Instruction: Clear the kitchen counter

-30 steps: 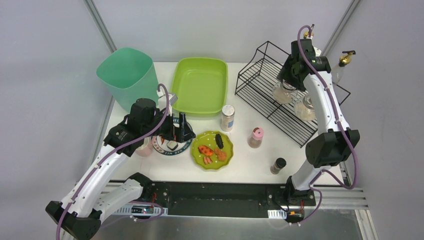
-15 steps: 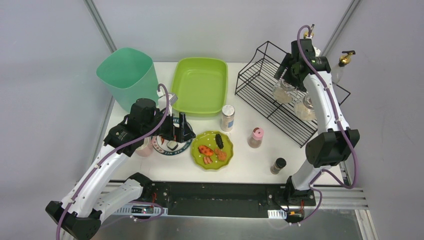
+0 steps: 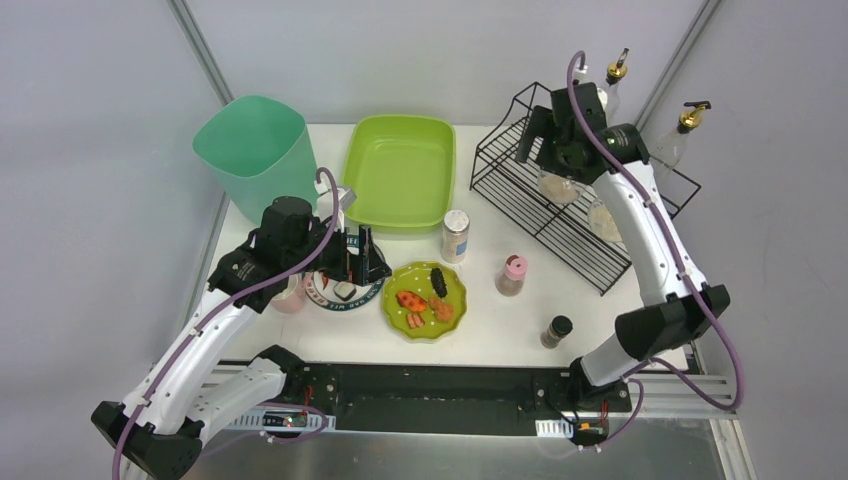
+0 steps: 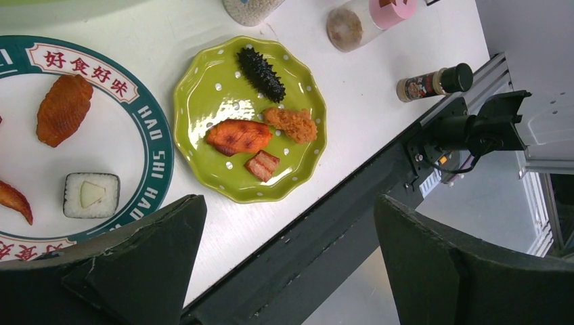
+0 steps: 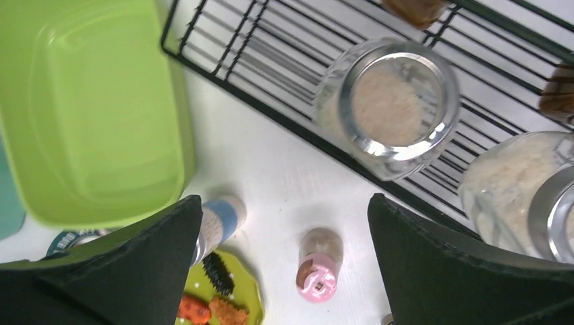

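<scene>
The kitchen counter (image 3: 500,325) is found beneath everything in view, its black rail along the near edge, with the lime-green tub (image 3: 400,170) standing at its far middle. The left gripper (image 3: 357,262) is observed spread wide and empty, hanging over a teal-rimmed white plate (image 4: 145,115) just forward of the tub's left corner. The right gripper (image 5: 284,202) is likewise noted with fingers wide apart and nothing held, poised above a glass jar (image 5: 389,101) standing on the black wire rack (image 3: 520,190) right of the tub. A dotted green plate (image 3: 455,285) of food is recorded in front of the tub.
</scene>
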Controlling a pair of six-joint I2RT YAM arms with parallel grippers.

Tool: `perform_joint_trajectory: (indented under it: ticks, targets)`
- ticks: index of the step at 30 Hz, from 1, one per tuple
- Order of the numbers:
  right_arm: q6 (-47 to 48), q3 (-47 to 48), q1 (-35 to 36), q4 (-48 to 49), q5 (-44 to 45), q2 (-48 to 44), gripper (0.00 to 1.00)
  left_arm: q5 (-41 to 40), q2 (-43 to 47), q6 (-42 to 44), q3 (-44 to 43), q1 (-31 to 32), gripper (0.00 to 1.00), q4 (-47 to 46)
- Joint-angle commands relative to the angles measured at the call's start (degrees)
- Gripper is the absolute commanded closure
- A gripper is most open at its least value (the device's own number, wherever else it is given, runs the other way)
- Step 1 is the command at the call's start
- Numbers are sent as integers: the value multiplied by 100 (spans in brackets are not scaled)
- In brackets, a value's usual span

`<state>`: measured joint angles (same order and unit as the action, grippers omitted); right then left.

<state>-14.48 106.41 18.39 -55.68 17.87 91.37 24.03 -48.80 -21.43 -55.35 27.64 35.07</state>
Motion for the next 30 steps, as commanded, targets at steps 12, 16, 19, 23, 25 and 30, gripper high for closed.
perform_joint_trajectory:
  ticks: [12,16,19,23,25,30]
  targets:
    - [61,-923,1364,251,-310,-618,2,139,-40,42,-2,-57,0,-26]
    - [66,-1250,1703,539,-660,-522,1,113,-50,43,16,-57,0,-28]
    - [87,-1304,1977,692,-850,-351,1,110,-67,41,16,-57,0,-26]
    - [94,-1153,2297,678,-738,21,1,84,-53,51,11,-57,0,-26]
    - [103,-1067,2414,640,-577,216,1,78,-39,47,13,-57,0,-26]
    - [77,-992,2518,756,-494,562,1,58,-29,51,22,-56,0,-26]
